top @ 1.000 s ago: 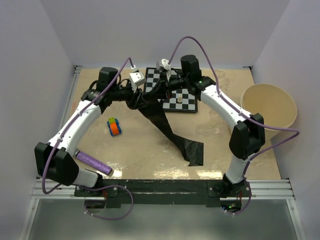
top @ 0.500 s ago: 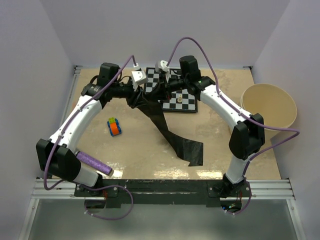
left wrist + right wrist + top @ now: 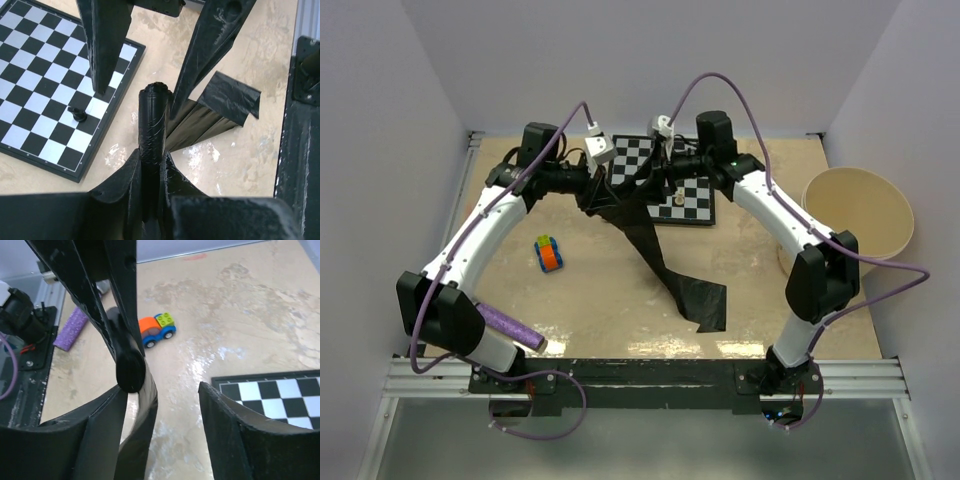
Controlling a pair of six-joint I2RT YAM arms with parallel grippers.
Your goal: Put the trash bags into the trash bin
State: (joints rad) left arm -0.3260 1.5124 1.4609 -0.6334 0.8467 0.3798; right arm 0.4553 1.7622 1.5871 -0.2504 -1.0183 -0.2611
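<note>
I've got my left gripper pinched tight on the short glossy black trash bag roll, held above the beige tabletop just beside the black-and-white chessboard. My right gripper is spread wide, fingers either side of the roll's end (one finger may touch it, can't tell). The loose black film tail trails from the roll down onto the table. The round cream plastic trash bin sits well apart, at the right edge.
</note>
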